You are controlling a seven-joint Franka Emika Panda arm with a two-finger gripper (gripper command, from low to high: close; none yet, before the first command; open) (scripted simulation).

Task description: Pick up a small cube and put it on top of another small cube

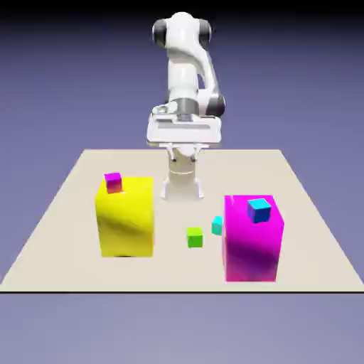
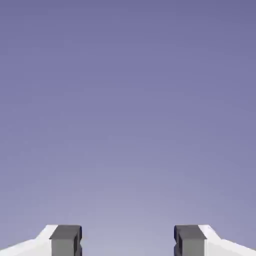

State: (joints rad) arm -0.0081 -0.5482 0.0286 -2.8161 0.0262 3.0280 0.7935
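Observation:
The tiny green small cube (image 1: pixel 194 237) lies on the table near the front middle, between the two big blocks. The tiny magenta cube (image 1: pixel 113 182) rests on the top back-left corner of the big yellow block (image 1: pixel 126 217). My gripper (image 1: pixel 184 151) hangs high over the table's far edge, well behind and above both cubes. In the hand view only the plain backdrop shows. The gripper (image 2: pixel 127 241) is open there, its two grey fingertips (image 2: pixel 65 240) wide apart with nothing between them.
A large magenta block (image 1: pixel 252 242) stands at the exterior view's right with a tiny blue cube (image 1: pixel 259 210) on top. A tiny cyan cube (image 1: pixel 217 225) sits on the beige table (image 1: pixel 64 213) just left of that block, close to the green cube.

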